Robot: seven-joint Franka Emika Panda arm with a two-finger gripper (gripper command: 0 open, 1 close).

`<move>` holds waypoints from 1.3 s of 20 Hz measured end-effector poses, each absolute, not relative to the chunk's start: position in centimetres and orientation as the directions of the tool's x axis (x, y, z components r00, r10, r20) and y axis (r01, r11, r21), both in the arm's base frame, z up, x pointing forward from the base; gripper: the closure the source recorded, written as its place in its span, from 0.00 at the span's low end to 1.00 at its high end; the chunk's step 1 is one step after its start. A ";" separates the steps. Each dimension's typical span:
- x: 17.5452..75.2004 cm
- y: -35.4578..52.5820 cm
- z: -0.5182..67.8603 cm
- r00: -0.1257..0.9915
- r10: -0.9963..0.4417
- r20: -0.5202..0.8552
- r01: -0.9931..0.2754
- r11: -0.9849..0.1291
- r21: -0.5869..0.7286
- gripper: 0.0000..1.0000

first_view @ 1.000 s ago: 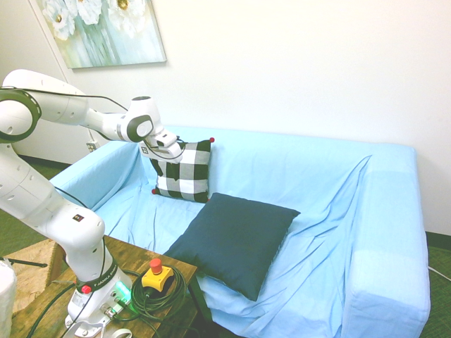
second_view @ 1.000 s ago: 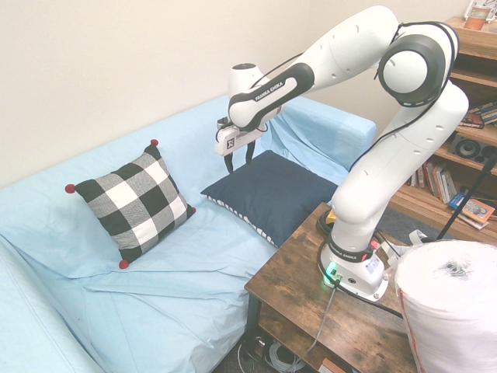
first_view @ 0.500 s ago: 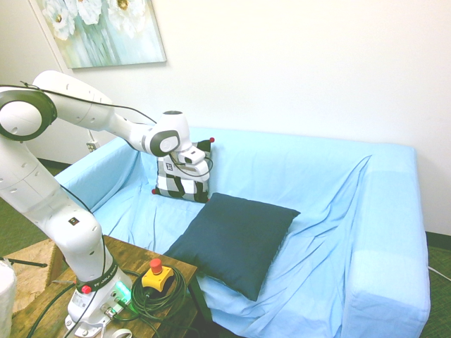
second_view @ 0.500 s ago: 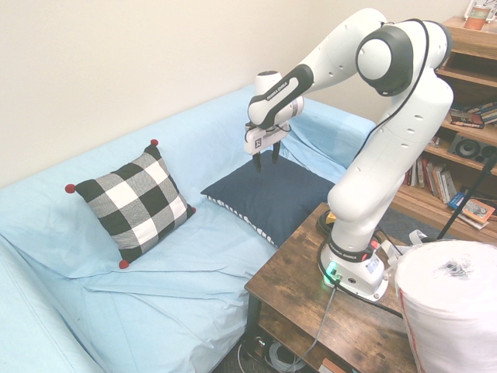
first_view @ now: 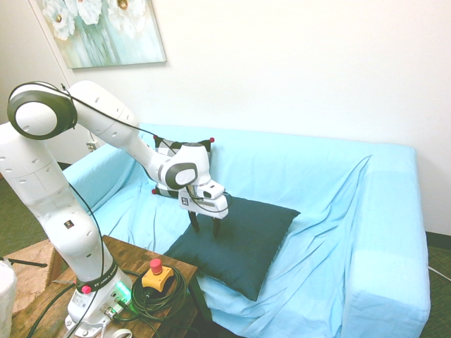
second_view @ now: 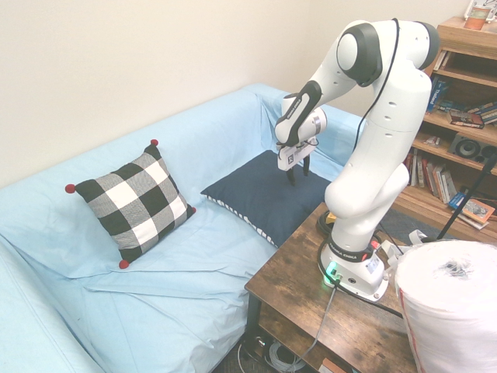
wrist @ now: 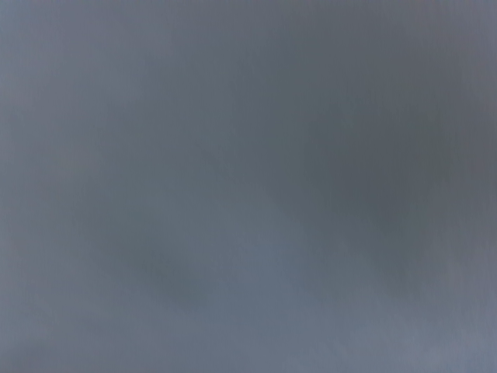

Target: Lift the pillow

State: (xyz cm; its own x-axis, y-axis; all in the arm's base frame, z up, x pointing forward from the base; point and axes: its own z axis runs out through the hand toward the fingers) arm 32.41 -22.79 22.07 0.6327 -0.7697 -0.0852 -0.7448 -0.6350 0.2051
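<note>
The pillow (first_view: 243,243) is a large dark navy cushion lying flat on the light blue sofa; in the second exterior view the pillow (second_view: 260,198) shows a white striped band along its front edge. My gripper (first_view: 205,229) points straight down with its fingers spread, tips at or just above the pillow's surface near its left part. From the other side the gripper (second_view: 299,175) stands over the pillow's right end, open with nothing between the fingers. The wrist view is filled by a blurred dark grey-blue surface (wrist: 248,186).
A black-and-white checked cushion (second_view: 133,200) with red corners leans on the sofa back, partly hidden behind the arm as the checked cushion (first_view: 163,184). A wooden side table (second_view: 311,303) stands before the sofa. A red stop button (first_view: 156,266) sits on it. Bookshelves (second_view: 466,101) stand at the right.
The arm has swung from above the checked cushion's side over to the navy pillow and come down, so the open fingers now reach its surface. The pillow has not moved.
</note>
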 end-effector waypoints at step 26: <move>23.5 -24.6 8.9 0.564 -0.803 -0.193 -0.775 -0.595 0.212 0.00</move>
State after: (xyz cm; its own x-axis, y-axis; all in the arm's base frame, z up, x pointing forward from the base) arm 23.50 -24.61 8.90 0.5639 -0.8030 -0.1927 -0.7750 -0.5952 0.2124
